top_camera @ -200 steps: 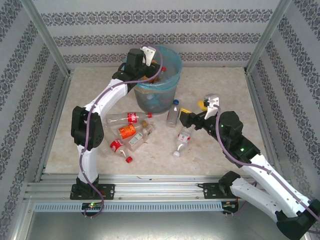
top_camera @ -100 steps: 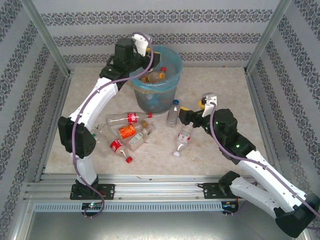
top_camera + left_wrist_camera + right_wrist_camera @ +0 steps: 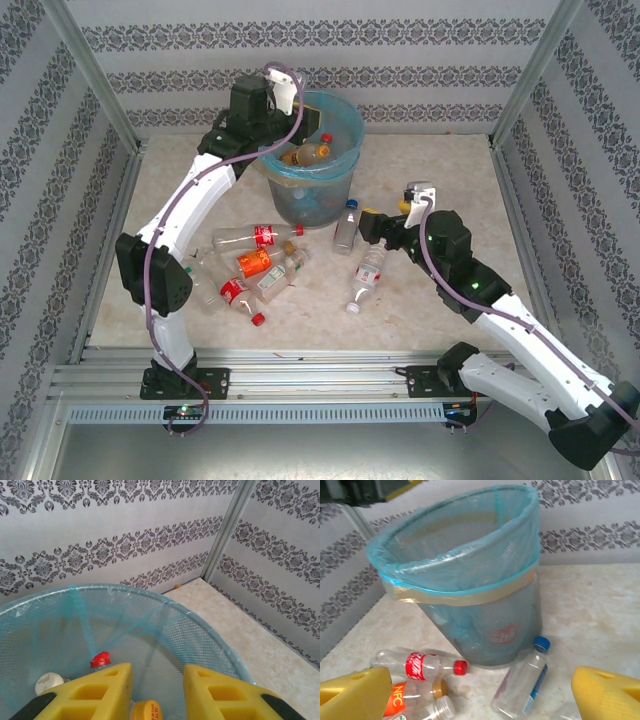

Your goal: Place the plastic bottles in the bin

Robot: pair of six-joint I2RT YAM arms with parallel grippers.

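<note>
The left claw is held narrowly apart and empty over the bin, in which plastic bottles are seen. The right claw is spread wide, empty, near a blue-capped bottle on the worktop.

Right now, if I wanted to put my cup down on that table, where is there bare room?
The widest bare patch of table lies right of the bin, up to the right wall. A bare strip also runs along the near rail, in front of the bottle heap. It is crowded just in front of the bin, around that heap.
</note>
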